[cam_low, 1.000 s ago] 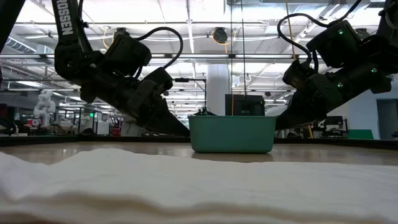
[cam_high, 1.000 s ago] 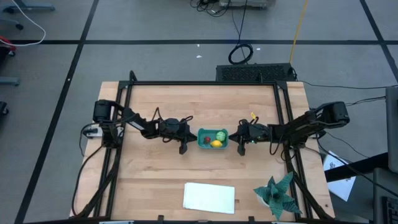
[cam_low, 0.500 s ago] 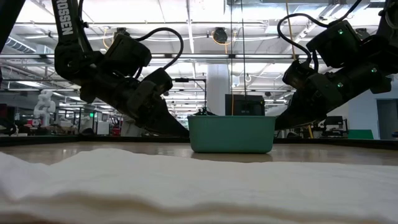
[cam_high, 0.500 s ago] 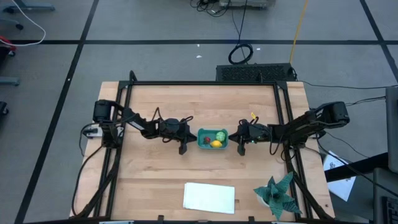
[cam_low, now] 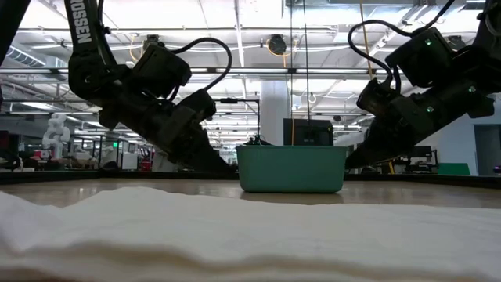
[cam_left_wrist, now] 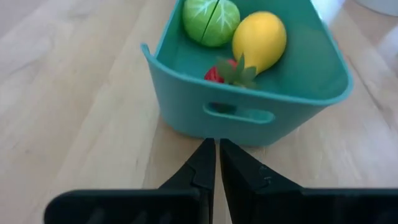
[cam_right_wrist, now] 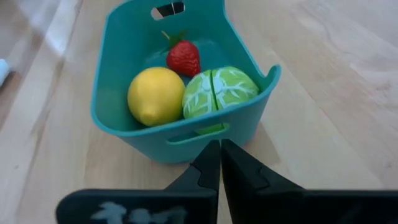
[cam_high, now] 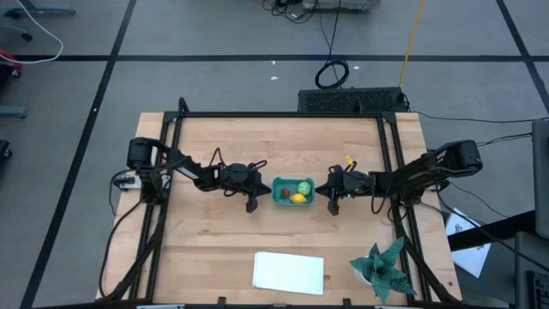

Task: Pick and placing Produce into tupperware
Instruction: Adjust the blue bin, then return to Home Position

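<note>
With all three pieces of produce (cam_right_wrist: 186, 87) in the tupperware (cam_high: 293, 191), my left pincer (cam_left_wrist: 217, 163) and right pincer (cam_right_wrist: 220, 163) stood closed, empty, flanking it; retreat remained.

The wooden table (cam_high: 214, 232) carries the tupperware (cam_high: 283, 196), a flat white rectangle (cam_high: 289, 271) and a spiky plant (cam_high: 384, 266).

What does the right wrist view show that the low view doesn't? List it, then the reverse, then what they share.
Only the right wrist view: the tub's contents, a yellow lemon, a green ball and a red strawberry, all inside.

Only the low view: the left gripper at the tub's left end, a white cloth in the foreground, and the room behind.

Both: the teal tub on the wooden table, and the shut right gripper beside it.
</note>
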